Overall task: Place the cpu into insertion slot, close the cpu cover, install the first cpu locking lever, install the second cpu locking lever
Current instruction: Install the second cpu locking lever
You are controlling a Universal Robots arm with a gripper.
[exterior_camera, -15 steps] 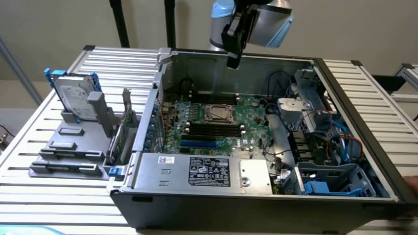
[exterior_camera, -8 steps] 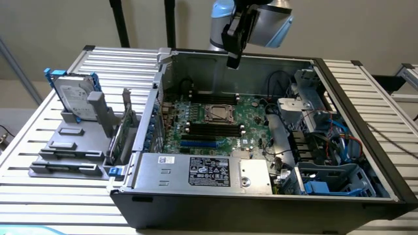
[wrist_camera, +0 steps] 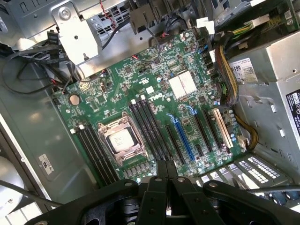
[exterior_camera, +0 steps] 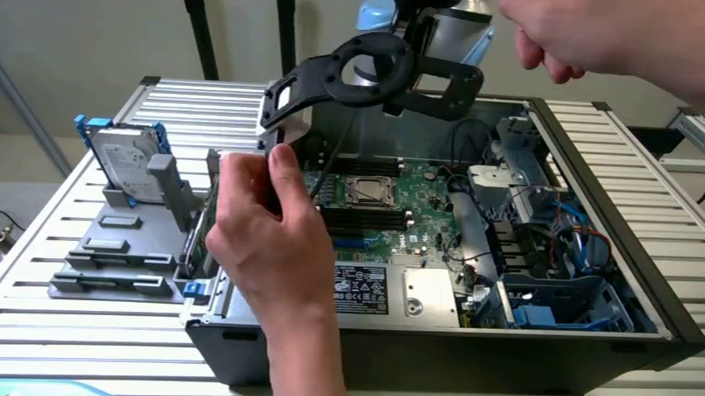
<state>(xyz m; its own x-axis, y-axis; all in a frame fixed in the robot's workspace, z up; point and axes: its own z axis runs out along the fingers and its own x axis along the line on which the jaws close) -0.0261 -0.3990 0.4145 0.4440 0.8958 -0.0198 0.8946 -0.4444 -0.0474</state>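
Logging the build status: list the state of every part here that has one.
gripper, shut, empty, above the board
cpu, seated in the insertion slot
cpu cover, down around the cpu
computer case, side open
hard drive, upright in a stand outside the case
hand, holding the gripper

The arm (exterior_camera: 457, 29) leans down from above, its gripper (wrist_camera: 166, 165) hanging closed tight (the two tips touching)

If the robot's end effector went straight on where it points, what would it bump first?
Probably the green motherboard, near the long black memory slots beside the insertion slot. The shut end effector points down there, though depth is hard to judge.
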